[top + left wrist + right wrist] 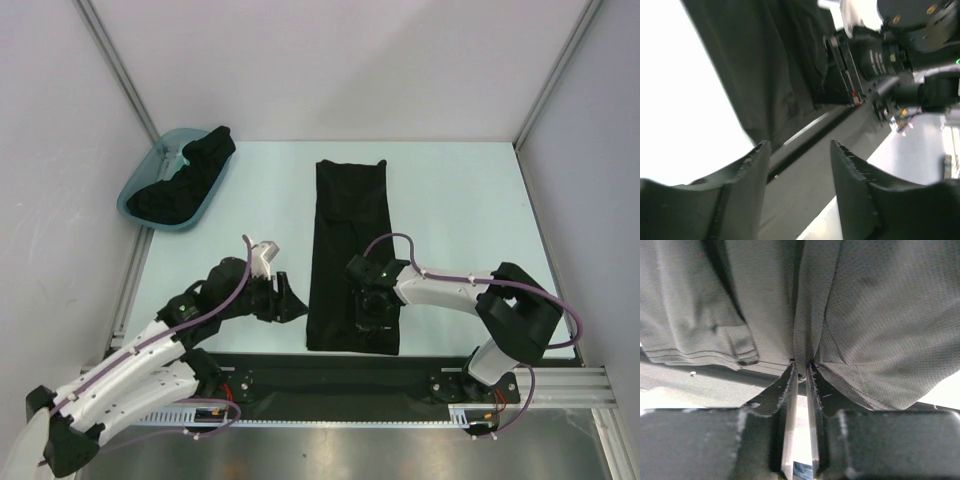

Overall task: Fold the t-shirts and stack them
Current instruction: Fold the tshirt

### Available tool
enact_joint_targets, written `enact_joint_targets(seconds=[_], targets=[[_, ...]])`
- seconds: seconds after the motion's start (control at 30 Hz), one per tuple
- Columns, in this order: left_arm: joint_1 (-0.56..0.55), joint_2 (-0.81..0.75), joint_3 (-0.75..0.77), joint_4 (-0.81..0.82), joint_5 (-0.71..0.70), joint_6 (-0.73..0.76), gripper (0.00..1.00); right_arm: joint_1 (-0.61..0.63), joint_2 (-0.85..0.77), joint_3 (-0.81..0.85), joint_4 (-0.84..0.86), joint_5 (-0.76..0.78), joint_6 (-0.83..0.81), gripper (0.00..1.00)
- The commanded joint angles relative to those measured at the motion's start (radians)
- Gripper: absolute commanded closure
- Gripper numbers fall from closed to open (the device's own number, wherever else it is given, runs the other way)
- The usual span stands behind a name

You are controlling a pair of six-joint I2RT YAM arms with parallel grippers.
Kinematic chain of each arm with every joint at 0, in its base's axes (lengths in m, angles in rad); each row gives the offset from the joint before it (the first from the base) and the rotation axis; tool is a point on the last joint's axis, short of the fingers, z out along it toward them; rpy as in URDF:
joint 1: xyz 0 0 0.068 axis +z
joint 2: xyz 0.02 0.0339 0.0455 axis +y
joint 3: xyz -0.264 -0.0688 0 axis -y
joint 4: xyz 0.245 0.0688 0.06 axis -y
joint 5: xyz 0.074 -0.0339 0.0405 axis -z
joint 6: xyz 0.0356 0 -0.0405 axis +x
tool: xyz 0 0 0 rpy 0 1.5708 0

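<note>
While we are pinching the near edge of the strip-folded t-shirt (pixel 350 225) centred on the table (pixel 460 200) with our right gripper (pixel 372 320), our left gripper (pixel 288 300) is hanging open beside it; the crosswise fold is likely calling for a matching left grasp.

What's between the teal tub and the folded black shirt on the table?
Nothing; in the top view only bare table separates the tub and shirt.

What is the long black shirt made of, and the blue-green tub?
The black shirt looks like soft matte cloth, probably knit: up close it shows fine mesh texture, stitched hems and floppy folds. The tub looks like smooth teal plastic, with a stiff moulded rim.
</note>
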Motion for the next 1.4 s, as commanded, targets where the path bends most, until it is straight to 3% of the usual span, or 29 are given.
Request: enact_joint_targets(seconds=[0.0,0.1,0.33,0.43,0.47,0.5,0.6,0.67,0.8,0.83,0.87,0.9,1.13,1.2,1.37], targets=[[-0.037,0.093,-0.02,0.103,0.109,-0.001,0.38,0.012,-0.029,0.031,0.017,0.008,0.019,0.86],[-0.102,0.213,0.036,0.096,0.06,0.048,0.38,0.014,-0.049,0.028,0.04,-0.021,0.027,0.99],[-0.122,0.205,0.044,0.162,0.033,0.022,0.42,0.031,-0.06,0.013,0.104,-0.104,0.065,1.0],[-0.126,0.235,0.034,0.179,0.062,0.02,0.42,0.032,-0.058,-0.012,0.092,-0.089,0.07,0.93],[-0.133,0.247,0.037,0.177,0.059,0.031,0.41,0.032,-0.058,-0.028,0.094,-0.091,0.065,0.82],[-0.146,0.258,0.047,0.176,0.057,0.037,0.41,0.032,-0.061,-0.033,0.091,-0.091,0.065,0.79],[-0.177,0.304,0.079,0.168,0.039,0.07,0.41,0.032,-0.069,-0.044,0.078,-0.083,0.061,0.75],[-0.191,0.339,0.104,0.177,0.042,0.099,0.41,0.029,-0.083,-0.038,0.062,-0.071,0.053,0.57],[-0.275,0.426,0.146,0.195,-0.002,0.145,0.45,0.014,-0.188,-0.007,-0.044,-0.022,0.056,0.54],[-0.29,0.447,0.153,0.205,-0.013,0.152,0.49,-0.003,-0.22,-0.012,-0.066,-0.014,0.061,0.54],[-0.323,0.474,0.168,0.206,-0.041,0.171,0.61,-0.042,-0.294,-0.015,-0.092,-0.011,0.065,0.53],[-0.341,0.518,0.173,0.215,-0.058,0.183,0.65,-0.07,-0.329,-0.025,-0.148,-0.005,0.059,0.54],[-0.41,0.746,0.235,0.228,-0.092,0.243,0.59,-0.431,-0.632,-0.123,-0.334,-0.077,-0.088,0.56],[-0.418,0.789,0.254,0.231,-0.088,0.243,0.59,-0.492,-0.65,-0.137,-0.356,-0.112,-0.106,0.56],[-0.423,0.869,0.276,0.215,-0.125,0.246,0.6,-0.503,-0.661,-0.153,-0.348,-0.115,-0.11,0.57]])
